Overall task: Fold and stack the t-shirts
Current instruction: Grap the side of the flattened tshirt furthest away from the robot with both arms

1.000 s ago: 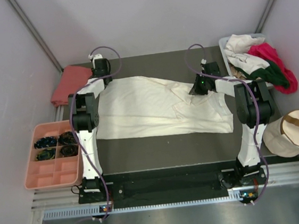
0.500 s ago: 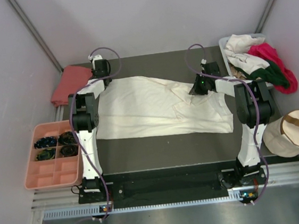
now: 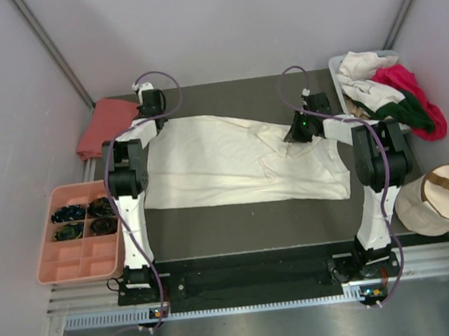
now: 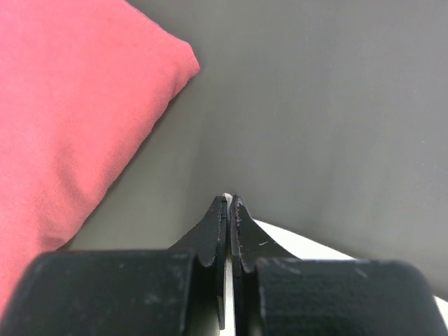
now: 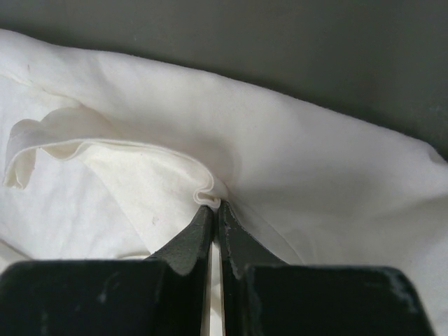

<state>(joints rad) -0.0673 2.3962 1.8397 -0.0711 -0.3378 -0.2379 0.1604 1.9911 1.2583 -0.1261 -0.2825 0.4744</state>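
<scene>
I am pinching the cream-white shirt [image 3: 232, 163], lying spread out in the middle, with both grippers closed: right gripper [image 5: 213, 205] on a pleat, left gripper [image 4: 229, 203] seemingly on its far corner. Only the salmon-pink shirt [image 3: 104, 126] is looking folded; the heaped shirts [image 3: 385, 91] are waiting.

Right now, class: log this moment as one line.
left gripper: shut on corner of large cream-white cotton t-shirt | right gripper: shut on its raised fold | shirt: spread on dark table

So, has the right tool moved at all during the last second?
No. The right tool is at the same spot, just left of the grey bin, shut on a fold of the cream-white shirt.
</scene>
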